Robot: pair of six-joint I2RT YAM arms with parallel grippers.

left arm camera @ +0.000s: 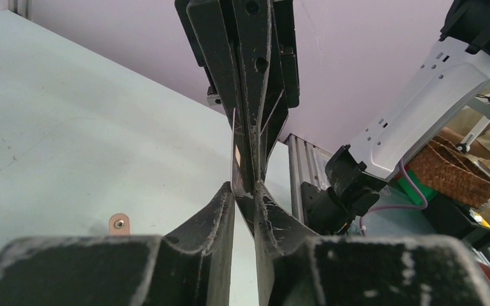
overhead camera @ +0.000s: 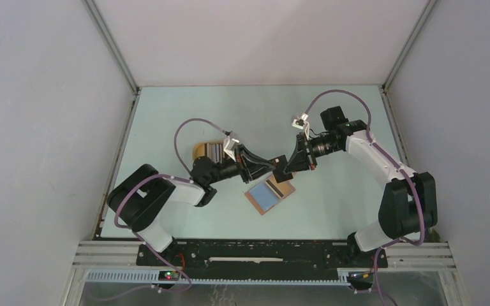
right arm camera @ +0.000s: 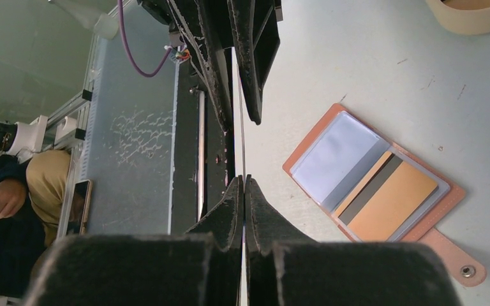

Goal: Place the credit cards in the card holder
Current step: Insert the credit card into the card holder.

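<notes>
A dark credit card (overhead camera: 282,170) hangs edge-on above the table between the two grippers. My right gripper (overhead camera: 291,163) (right arm camera: 243,180) is shut on its thin edge (right arm camera: 242,146). From the opposite side, my left gripper (overhead camera: 273,167) (left arm camera: 244,188) stands round the card (left arm camera: 235,150), its jaws a narrow gap apart. Below them the reddish-brown card holder (overhead camera: 269,196) (right arm camera: 357,159) lies open on the table. A tan card with a black stripe (right arm camera: 392,204) sits in one pocket. The holder's snap tab (left arm camera: 120,223) (right arm camera: 466,271) lies flat.
A yellow oval tray (overhead camera: 199,150) (right arm camera: 466,19) with more cards (overhead camera: 215,152) stands behind my left arm. Grey walls close in the table on three sides, and a black rail (overhead camera: 261,252) runs along the near edge. A wicker basket (left arm camera: 459,169) sits off the table.
</notes>
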